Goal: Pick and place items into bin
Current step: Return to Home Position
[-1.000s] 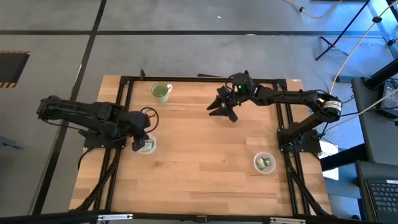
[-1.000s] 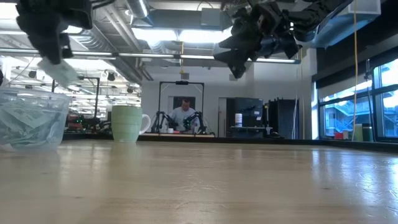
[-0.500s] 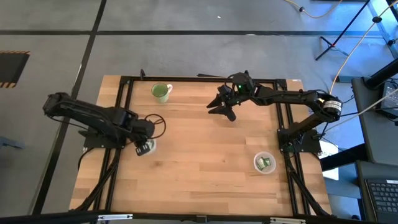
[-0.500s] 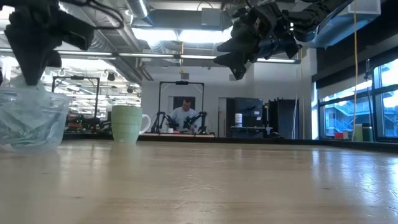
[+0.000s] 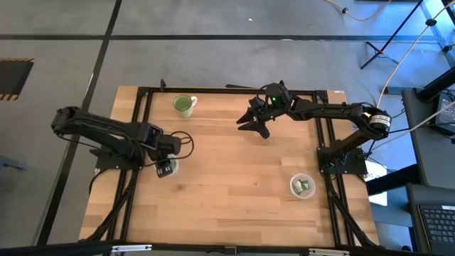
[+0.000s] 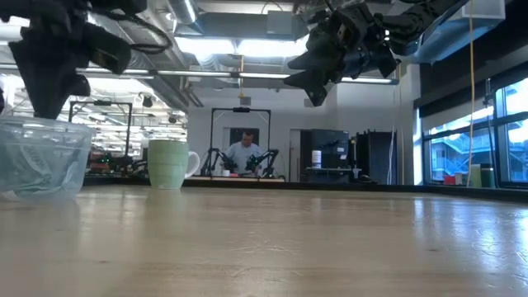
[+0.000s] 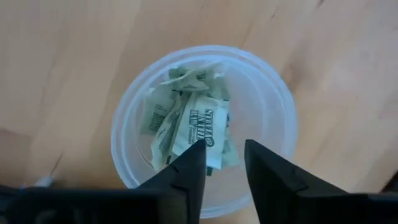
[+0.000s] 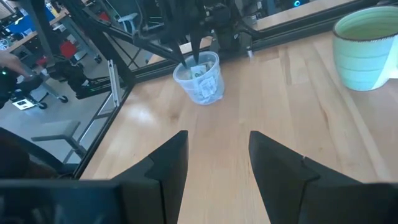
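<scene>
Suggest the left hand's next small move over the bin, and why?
Probably lift the left hand straight up and draw it back toward its base. It is open and empty just above the left bin, the packets lie inside, and the high view shows no loose packet on the table. The right hand hovers open, out of the way.

The left end effector, jaws parted, hangs over packets in the clear bin.
</scene>
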Controlling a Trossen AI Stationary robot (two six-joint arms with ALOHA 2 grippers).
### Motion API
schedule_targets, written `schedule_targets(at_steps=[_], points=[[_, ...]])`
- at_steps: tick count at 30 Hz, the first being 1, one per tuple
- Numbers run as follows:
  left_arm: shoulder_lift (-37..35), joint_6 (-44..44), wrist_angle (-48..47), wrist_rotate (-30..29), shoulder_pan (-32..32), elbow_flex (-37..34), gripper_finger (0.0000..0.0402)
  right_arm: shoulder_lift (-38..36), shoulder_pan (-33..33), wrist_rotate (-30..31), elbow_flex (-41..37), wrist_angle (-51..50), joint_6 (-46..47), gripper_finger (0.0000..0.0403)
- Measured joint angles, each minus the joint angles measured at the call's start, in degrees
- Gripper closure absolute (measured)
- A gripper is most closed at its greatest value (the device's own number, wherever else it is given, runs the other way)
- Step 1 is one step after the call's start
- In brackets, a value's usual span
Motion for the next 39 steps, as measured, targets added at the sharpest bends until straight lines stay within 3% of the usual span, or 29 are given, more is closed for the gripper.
schedule_targets(at_steps=[5, 10, 15, 19, 24, 30, 39], points=[[-4.5, 5.0, 0.1, -1.5, 2.8, 3.9, 0.0279, 0.0, 0.0, 0.0, 0.0, 0.2, 2.1, 0.0231], [-11.1, 17.0, 7.8, -9.3, 6.8, 8.0, 0.0286, 0.0, -1.6, -0.3, 1.7, 0.5, 3.9, 0.0231], [-18.3, 33.1, 22.5, -6.4, 12.1, 8.1, 0.0296, 0.0, -5.1, -1.1, 2.6, -0.3, -0.5, 0.0231], [-23.7, 40.4, 26.0, -5.7, 18.4, 8.1, 0.0302, -0.8, -9.3, -7.1, 2.6, -0.6, -1.4, 0.0231], [-29.1, 43.1, 29.3, -3.5, 25.6, 6.7, 0.0308, -2.8, -12.6, -6.9, 2.6, -2.1, -3.1, 0.0231], [-34.7, 44.1, 34.9, 0.0, 30.8, 0.2, 0.0311, -6.1, -13.7, 0.8, 2.3, -8.1, -8.2, 0.0231], [-42.9, 42.1, 41.4, 1.0, 34.2, -12.6, 0.0316, -17.9, -16.3, 1.0, -9.8, -0.4, -9.0, 0.0231]])
